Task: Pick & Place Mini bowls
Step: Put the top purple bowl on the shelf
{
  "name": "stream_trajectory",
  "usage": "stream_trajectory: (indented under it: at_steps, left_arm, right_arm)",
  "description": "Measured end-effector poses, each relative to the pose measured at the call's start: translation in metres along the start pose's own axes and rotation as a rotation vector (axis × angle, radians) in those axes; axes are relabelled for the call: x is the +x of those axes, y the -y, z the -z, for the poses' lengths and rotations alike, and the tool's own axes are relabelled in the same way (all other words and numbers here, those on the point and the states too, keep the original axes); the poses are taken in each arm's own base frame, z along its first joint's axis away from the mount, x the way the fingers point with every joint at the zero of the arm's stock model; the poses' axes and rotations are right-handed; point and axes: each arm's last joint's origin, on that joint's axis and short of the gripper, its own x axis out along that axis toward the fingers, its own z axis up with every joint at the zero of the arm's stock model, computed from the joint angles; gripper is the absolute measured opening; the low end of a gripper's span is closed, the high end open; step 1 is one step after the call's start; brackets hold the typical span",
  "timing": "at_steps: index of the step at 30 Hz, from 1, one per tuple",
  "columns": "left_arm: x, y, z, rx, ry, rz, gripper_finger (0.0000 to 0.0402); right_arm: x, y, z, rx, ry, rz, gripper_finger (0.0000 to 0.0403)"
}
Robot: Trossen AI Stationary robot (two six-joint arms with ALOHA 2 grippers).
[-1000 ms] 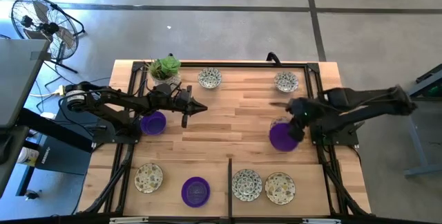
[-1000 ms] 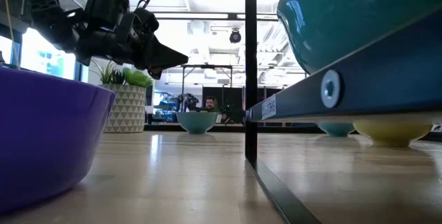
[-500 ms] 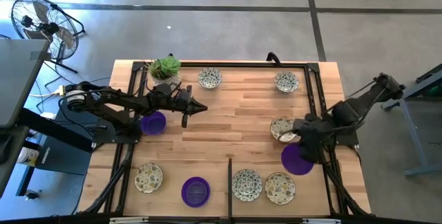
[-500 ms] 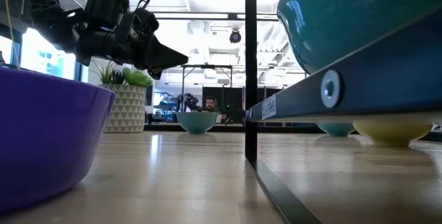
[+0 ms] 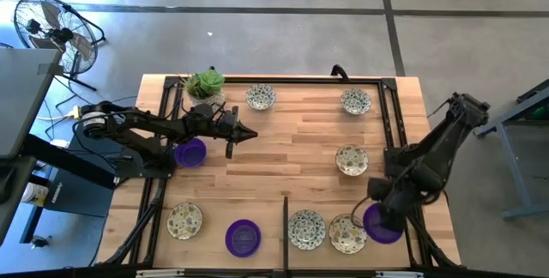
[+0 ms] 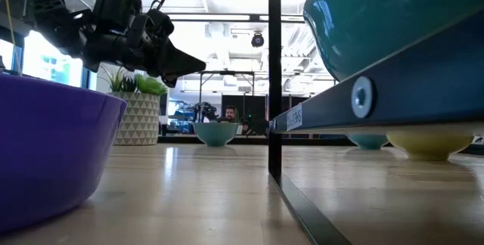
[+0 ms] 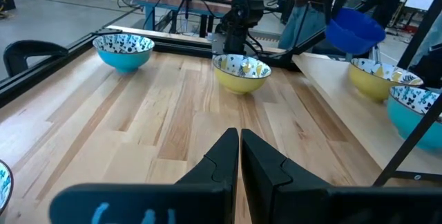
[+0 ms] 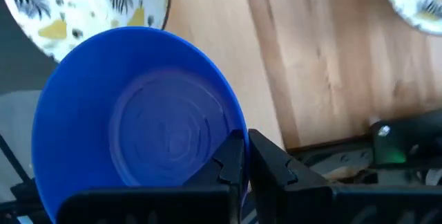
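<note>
The right pincer (image 5: pixel 375 215) is pinching the rim of a solid purple mini bowl (image 5: pixel 383 224) at the front right corner of the counter (image 5: pixel 292 154). In the high view this bowl sits just beside the rightmost patterned bowl (image 5: pixel 346 232) of the front row and partly overhangs the counter's right edge rail. In the right wrist view the bowl's open side faces the camera, with the concentric rings of its floor visible, and the two dark fingers (image 8: pixel 231 162) close over its rim. The bowl is round, so it has no distinct long axis. It is held clear of the counter.

The left pincer (image 5: pixel 243 133) hangs above the rear left part of the counter with its fingers pressed together, pointing toward the counter's centre. A second purple bowl (image 5: pixel 190 152) lies beneath the left arm, mouth up.

Other bowls, all mouth up:
- Rear edge: two patterned bowls (image 5: pixel 260 98) and (image 5: pixel 355 101).
- Right of centre: one patterned bowl (image 5: pixel 352 160).
- Front row: a patterned bowl (image 5: pixel 184 220), a purple bowl (image 5: pixel 244 237), and two more patterned bowls (image 5: pixel 306 228).

A potted plant (image 5: pixel 205 85) stands at the rear left corner.
</note>
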Motion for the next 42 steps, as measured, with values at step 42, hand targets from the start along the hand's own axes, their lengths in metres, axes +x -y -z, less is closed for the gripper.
stream_trajectory:
  at_steps: [42]
  left_arm:
    - [0.0, 0.0, 0.001, -0.013, -0.014, 0.017, 0.0014]
  right_arm:
    - [0.048, -0.016, 0.012, -0.146, -0.068, 0.135, 0.0003]
